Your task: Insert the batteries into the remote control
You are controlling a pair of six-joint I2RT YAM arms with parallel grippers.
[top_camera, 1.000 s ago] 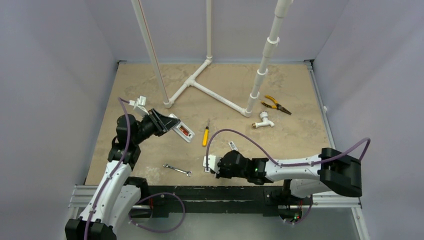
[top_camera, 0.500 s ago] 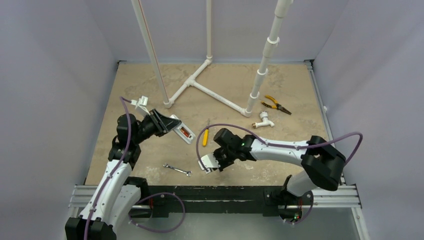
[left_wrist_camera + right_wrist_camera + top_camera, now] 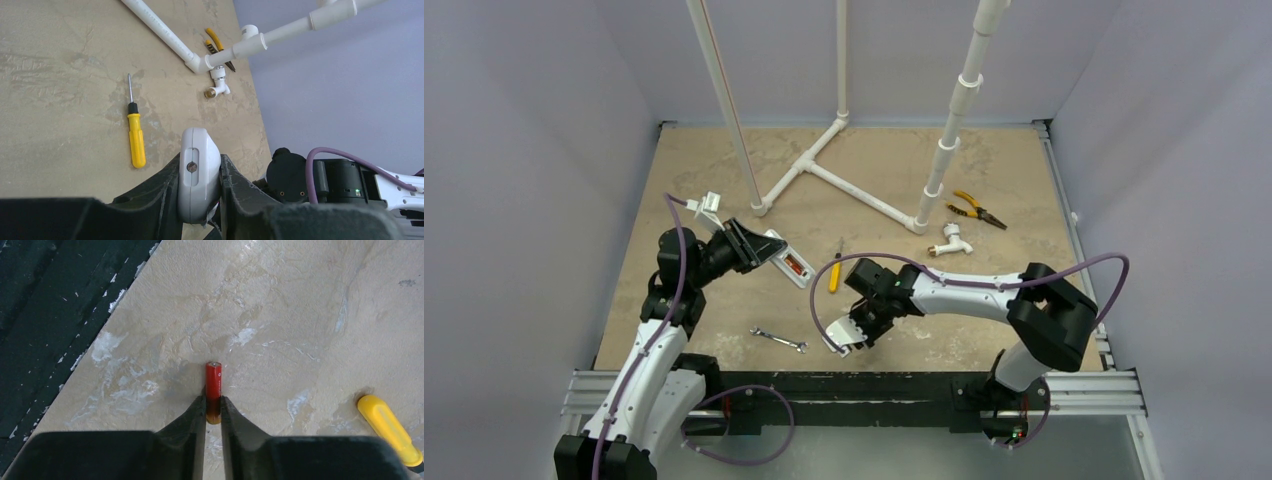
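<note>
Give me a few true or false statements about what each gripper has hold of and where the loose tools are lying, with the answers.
1. The left gripper clamps the white remote. True.
2. The right gripper is closed on the wrench. False: it pinches a red battery; the wrench lies free on the table.
3. The yellow-handled screwdriver lies on the table, touched by neither gripper. True.
4. The pliers lie beside the left arm's base. False: they lie on the far right of the table, near the white pipe frame.
</note>
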